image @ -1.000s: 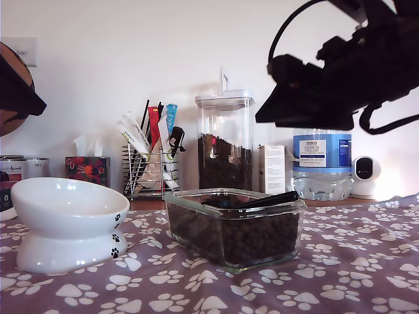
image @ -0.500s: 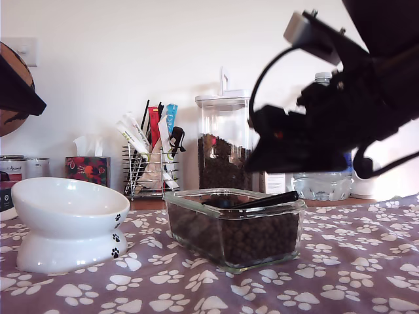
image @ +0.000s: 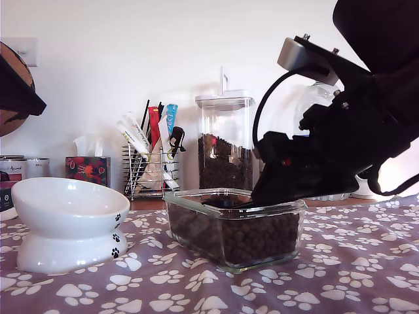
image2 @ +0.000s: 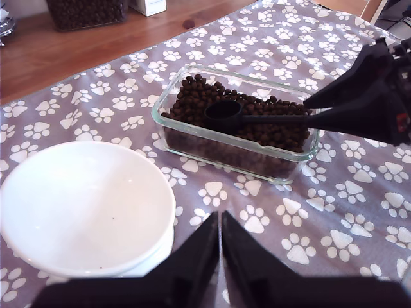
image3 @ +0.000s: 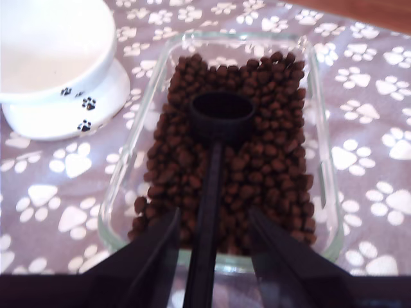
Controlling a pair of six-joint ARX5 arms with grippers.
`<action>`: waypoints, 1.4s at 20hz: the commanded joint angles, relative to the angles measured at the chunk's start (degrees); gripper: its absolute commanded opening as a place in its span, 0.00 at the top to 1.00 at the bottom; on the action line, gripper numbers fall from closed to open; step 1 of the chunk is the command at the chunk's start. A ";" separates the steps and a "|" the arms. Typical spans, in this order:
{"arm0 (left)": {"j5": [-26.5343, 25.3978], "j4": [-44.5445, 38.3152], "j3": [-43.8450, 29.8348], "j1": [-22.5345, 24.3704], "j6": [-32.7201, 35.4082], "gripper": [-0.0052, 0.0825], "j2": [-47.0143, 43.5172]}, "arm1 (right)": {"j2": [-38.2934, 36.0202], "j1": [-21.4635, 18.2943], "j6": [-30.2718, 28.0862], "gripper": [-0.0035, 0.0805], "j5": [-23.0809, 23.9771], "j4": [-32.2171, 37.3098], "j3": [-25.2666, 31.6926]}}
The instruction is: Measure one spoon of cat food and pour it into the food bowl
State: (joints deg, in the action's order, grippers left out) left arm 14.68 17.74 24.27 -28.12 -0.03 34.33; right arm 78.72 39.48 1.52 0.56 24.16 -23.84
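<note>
Paw-print cloth (image: 340, 275) covered the table. At the exterior view's lower left stood the bowl (image: 65, 222) (empty, rim tilted). Low in the centre, a glass dish (image: 236, 229) held the cat food (image3: 257, 173), and the spoon (image3: 220, 119) lay on the kibble, cup up. At that view's right, my second gripper (image3: 210, 240) hung at the dish, jaws apart on either side of the handle. My first gripper (image2: 220, 256) hovered beside the bowl, jaws together.
</note>
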 commanded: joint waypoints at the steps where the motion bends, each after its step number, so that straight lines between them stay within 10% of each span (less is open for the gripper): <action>1: -0.11 -0.59 -0.87 0.04 0.02 0.96 0.15 | 0.57 0.26 -0.24 0.60 0.04 -0.90 1.14; 16: -0.11 -0.59 -0.87 0.04 0.02 0.96 0.15 | 0.57 1.03 -4.59 0.97 0.07 -5.09 1.14; 28: -0.11 -0.59 -0.87 0.04 0.02 0.96 0.15 | 0.28 1.01 -11.54 0.97 6.03 -2.14 -0.17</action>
State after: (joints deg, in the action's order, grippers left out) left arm 14.68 17.74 24.27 -28.12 -0.03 34.33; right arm 78.26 40.23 -9.21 6.02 21.91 -24.34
